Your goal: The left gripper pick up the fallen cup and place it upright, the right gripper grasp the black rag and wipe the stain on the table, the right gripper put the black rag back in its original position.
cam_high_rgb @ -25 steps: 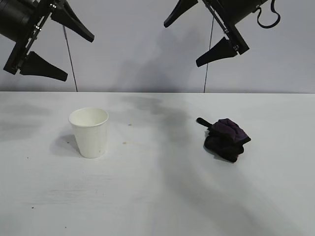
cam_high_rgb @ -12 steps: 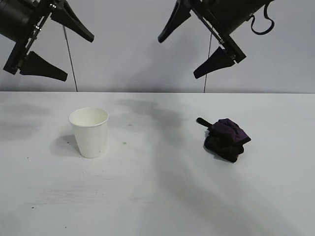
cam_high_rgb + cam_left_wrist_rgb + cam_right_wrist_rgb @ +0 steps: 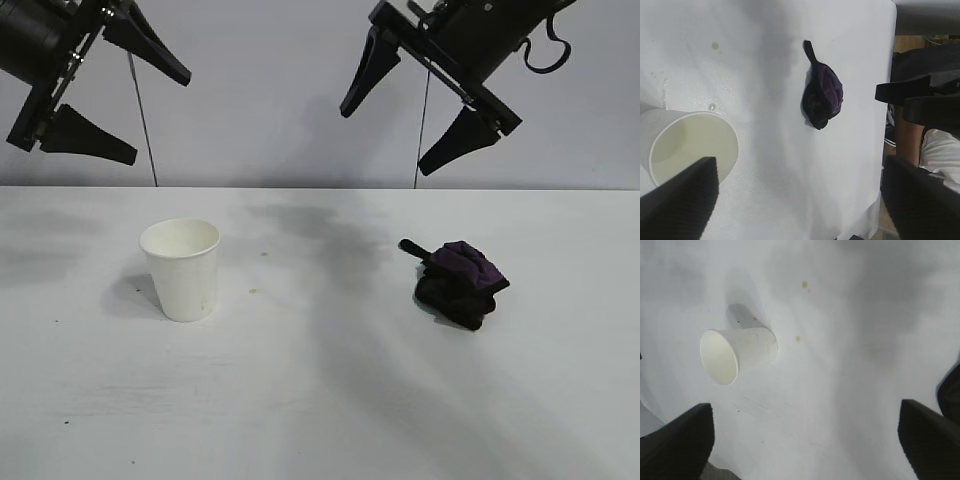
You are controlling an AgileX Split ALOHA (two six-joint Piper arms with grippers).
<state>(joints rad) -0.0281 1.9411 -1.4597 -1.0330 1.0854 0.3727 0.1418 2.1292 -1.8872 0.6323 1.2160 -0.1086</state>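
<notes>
Looking at both claws hanging high w/ nothing in them: left claw (image 3: 100, 95) spread wide above the cup (image 3: 182, 268), right claw (image 3: 415, 105) also wide open, up over the black rag (image 3: 458, 282). Cup's upright on the table (image 3: 320, 400); rag sits well apart from it. I see small yellowish stain (image 3: 252, 291) spots just beside the cup, nothing blocking them.
</notes>
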